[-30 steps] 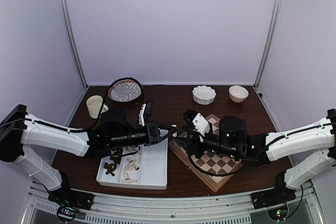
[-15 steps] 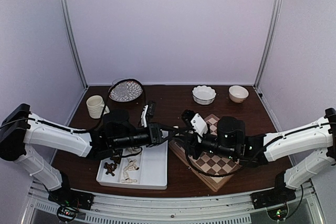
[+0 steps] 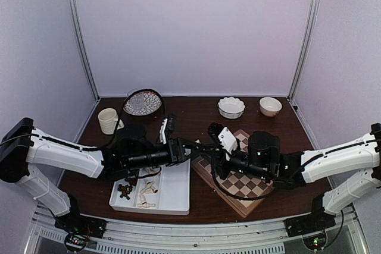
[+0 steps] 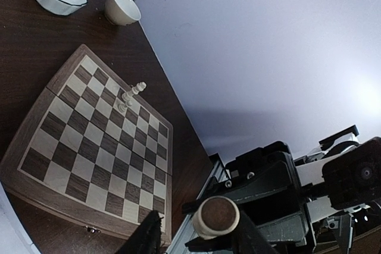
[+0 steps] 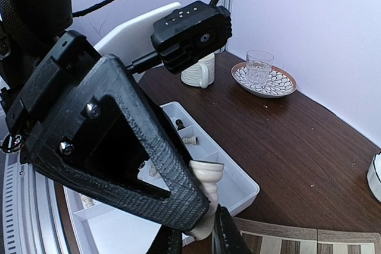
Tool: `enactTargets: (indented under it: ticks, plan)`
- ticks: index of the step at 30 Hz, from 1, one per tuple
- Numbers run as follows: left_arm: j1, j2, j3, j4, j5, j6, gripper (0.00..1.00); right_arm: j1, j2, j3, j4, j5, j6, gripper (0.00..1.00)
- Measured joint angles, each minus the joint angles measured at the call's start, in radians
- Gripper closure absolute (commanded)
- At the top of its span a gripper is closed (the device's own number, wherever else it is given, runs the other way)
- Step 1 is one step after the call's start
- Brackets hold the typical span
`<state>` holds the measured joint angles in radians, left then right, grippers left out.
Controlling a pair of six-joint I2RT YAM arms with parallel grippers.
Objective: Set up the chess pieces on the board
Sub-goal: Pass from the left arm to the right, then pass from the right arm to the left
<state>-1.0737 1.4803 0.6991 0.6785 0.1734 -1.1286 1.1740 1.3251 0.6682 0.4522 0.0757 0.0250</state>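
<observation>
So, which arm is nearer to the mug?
Left. The left arm runs close by the mug, on its near side; the right arm lies across the chessboard, well off to the mug's right.

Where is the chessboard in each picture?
Top view: chessboard right of centre, near the front edge.
Left wrist: fills the left half, two pale pieces standing on it.
Right wrist: just a strip along the bottom right edge.
Shared landmark: white tray beside it, in top and right wrist views.
</observation>
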Motion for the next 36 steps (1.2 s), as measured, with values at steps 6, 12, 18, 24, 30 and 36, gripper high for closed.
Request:
enactTargets:
  ticks: [6, 12, 18, 24, 30, 36]
  plan:
    - [0.019, -0.057, 0.001, -0.087, 0.030, 0.016, 0.39, 0.000, -0.018, 0.000, -0.048, 0.000, -0.003, 1.00]
    - [0.147, -0.190, 0.041, -0.284, 0.132, 0.067, 0.31, 0.000, -0.043, 0.008, -0.119, -0.015, -0.050, 1.00]
    - [0.247, -0.244, 0.178, -0.537, 0.264, 0.201, 0.29, 0.000, -0.055, 0.042, -0.205, -0.045, -0.115, 0.95]
    - [0.250, -0.178, 0.269, -0.682, 0.405, 0.309, 0.32, 0.000, -0.054, 0.068, -0.282, -0.076, -0.183, 0.97]
    - [0.250, -0.040, 0.277, -0.706, 0.521, 0.359, 0.36, 0.000, -0.038, 0.068, -0.305, -0.068, -0.223, 0.98]
    - [0.248, 0.031, 0.256, -0.642, 0.592, 0.356, 0.39, 0.000, -0.017, 0.069, -0.311, -0.056, -0.247, 0.98]
